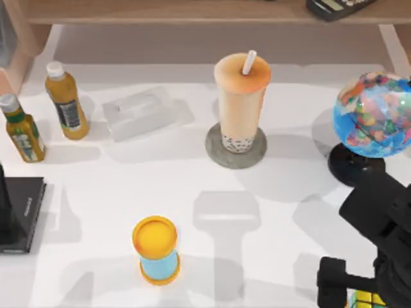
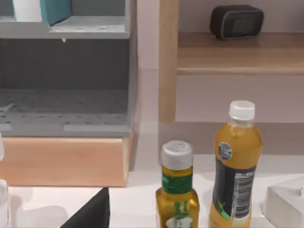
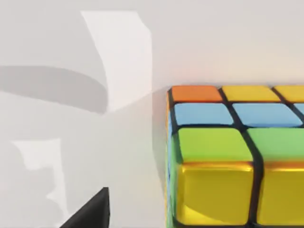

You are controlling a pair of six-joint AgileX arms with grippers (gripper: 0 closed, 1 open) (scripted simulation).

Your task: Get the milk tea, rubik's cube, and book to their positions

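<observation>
The table point(image 1: 192, 186) is white and carries everything here; a wooden shelf point(image 1: 192, 11) runs along its far edge. Near the right edge stands a multicoloured globe point(image 1: 372, 115) on a black foot. At the middle, toward the far edge, the milk tea point(image 1: 241, 102) stands upright on a round grey coaster point(image 1: 218, 151), so that part of the task looks settled. A pale flat box point(image 1: 144, 112) lies beside it toward the left edge, then two yellow-green bottles point(image 1: 66, 101) stand near the far left corner. A black slab point(image 1: 29, 208) lies at the left edge, where the left arm point(image 1: 5, 199) rises, seemingly parked. A short blue cylinder with a yellow lid point(image 1: 156, 249) stands near the near edge, left of centre. The book point(image 2: 54, 9) seems to be the blue volume on a grey rack seen from the left wrist.

The right arm point(image 1: 385, 218) is at the near right corner, and the rubik's cube point(image 1: 366, 299) sits on the table right under its hand point(image 1: 350, 289). In the right wrist view the cube point(image 3: 237, 156) is very close and off to one side of centre. It has no long axis. I cannot tell whether either hand is spread or pressed together. The right arm is clearly the nearer one, so the cube looks like the step in hand.
</observation>
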